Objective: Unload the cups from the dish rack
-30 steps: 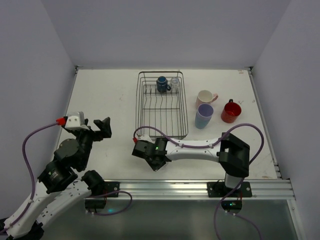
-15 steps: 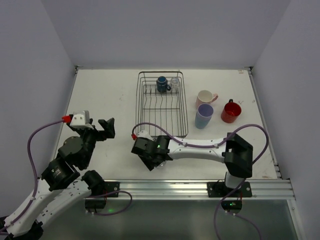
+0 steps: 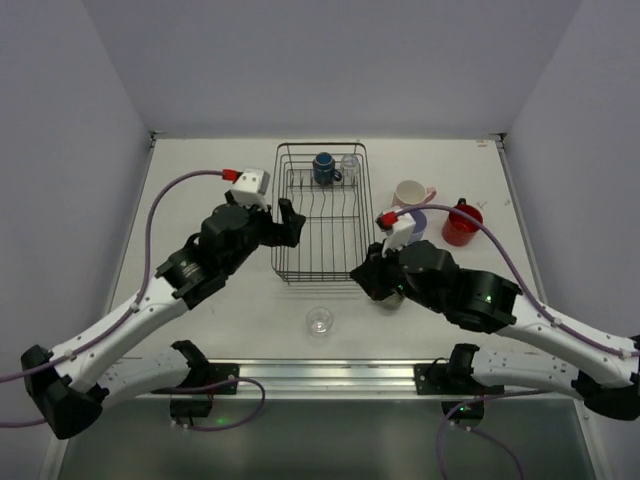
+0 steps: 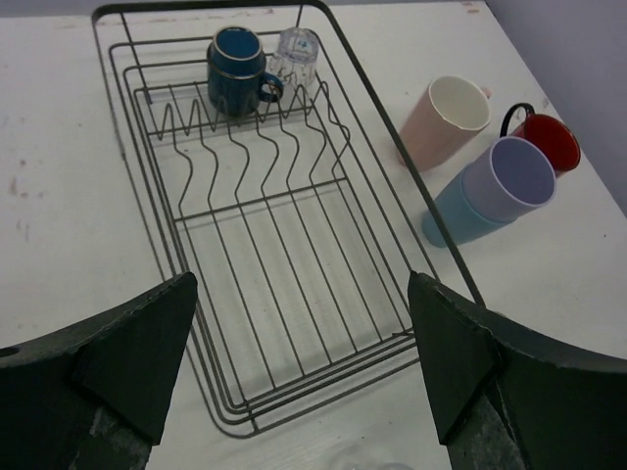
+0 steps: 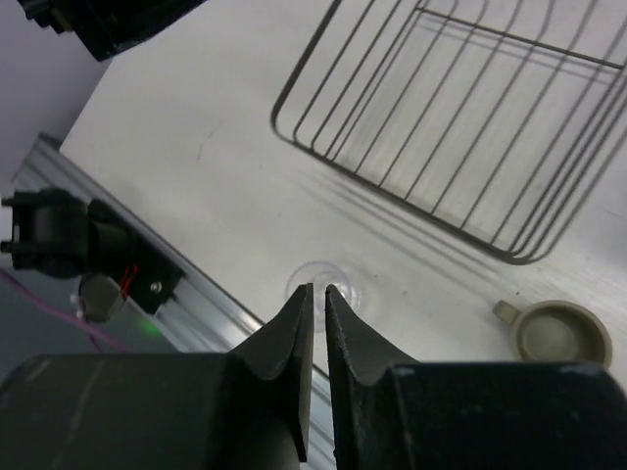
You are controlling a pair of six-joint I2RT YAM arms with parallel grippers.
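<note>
The dish rack (image 3: 322, 215) stands mid-table and holds a dark blue mug (image 3: 325, 168) and a clear glass (image 3: 350, 162) at its far end; both also show in the left wrist view, the mug (image 4: 235, 73) and the glass (image 4: 294, 59). My left gripper (image 3: 287, 226) hovers over the rack's near left side, open wide and empty (image 4: 304, 377). My right gripper (image 3: 364, 280) is shut and empty (image 5: 319, 290), raised by the rack's near right corner; another clear glass (image 3: 320, 320) stands on the table. An olive-green cup (image 5: 554, 333) stands right of that glass.
A pink mug (image 4: 446, 119), a lavender cup (image 4: 514, 176) nested in a light blue one (image 4: 451, 217), and a red mug (image 4: 547, 137) stand right of the rack. The metal rail (image 3: 400, 375) runs along the table's near edge.
My left arm has swung over from the near left to the rack. My right arm has risen and drawn back to the right, leaving the clear glass on the table; the olive-green cup now shows.
</note>
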